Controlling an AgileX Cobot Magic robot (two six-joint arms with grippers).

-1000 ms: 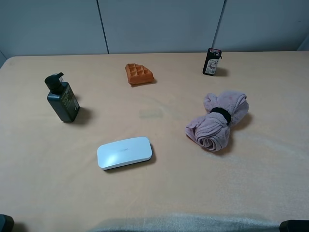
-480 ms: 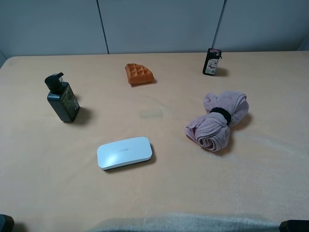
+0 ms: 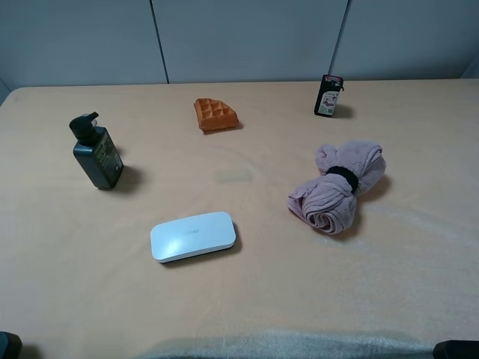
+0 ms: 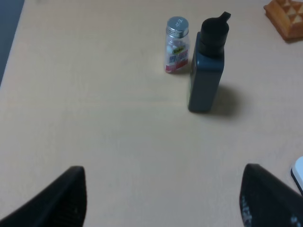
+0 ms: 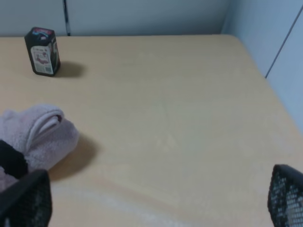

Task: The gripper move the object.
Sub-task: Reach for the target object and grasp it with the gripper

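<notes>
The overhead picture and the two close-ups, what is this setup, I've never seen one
It is a robot with two arms, each ending in a pincer. One picture looks down from a high camera; the other two come from cameras on the wrists. On the tan table lie a dusty-pink rolled cloth towel cinched by a black band, an orange waffle piece, a white rounded flat case, a dark pump bottle and a small black container with a label. The left wrist view also shows a small clear jar with a silver lid near the pump bottle. The left pincer and right pincer are both open and hold nothing.
</notes>
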